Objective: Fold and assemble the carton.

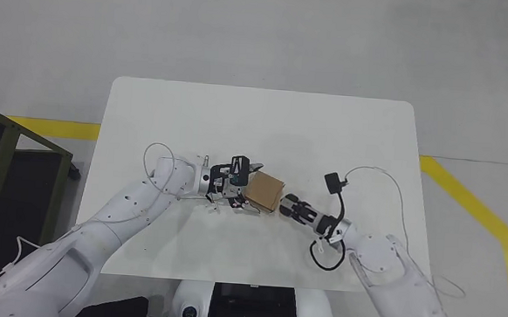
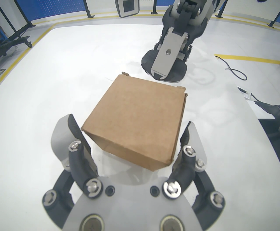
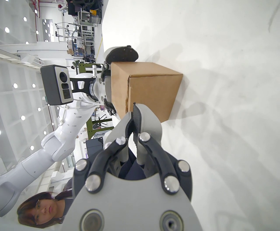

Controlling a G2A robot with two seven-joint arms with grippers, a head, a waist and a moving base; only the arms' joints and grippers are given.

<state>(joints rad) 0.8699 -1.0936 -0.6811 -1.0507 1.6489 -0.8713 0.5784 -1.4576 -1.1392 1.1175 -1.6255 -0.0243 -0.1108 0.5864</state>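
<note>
A brown carton (image 1: 266, 192) folded into a box shape sits on the white table (image 1: 343, 129) near its front middle. My left gripper (image 1: 237, 191) is open, and its fingers (image 2: 72, 131) stand on either side of the carton (image 2: 137, 118) at its near end, close against the side walls. My right gripper (image 3: 133, 114) is shut with nothing between its tips, which are at the carton (image 3: 153, 87) on its opposite end face. That right gripper (image 2: 160, 74) stands just behind the box's far edge in the left wrist view.
A thin cable (image 1: 384, 180) loops over the table at the right. A dark green cart (image 1: 9, 165) stands on the floor left of the table. Yellow tape (image 1: 470, 202) marks the floor. Bare tabletop stretches behind the carton.
</note>
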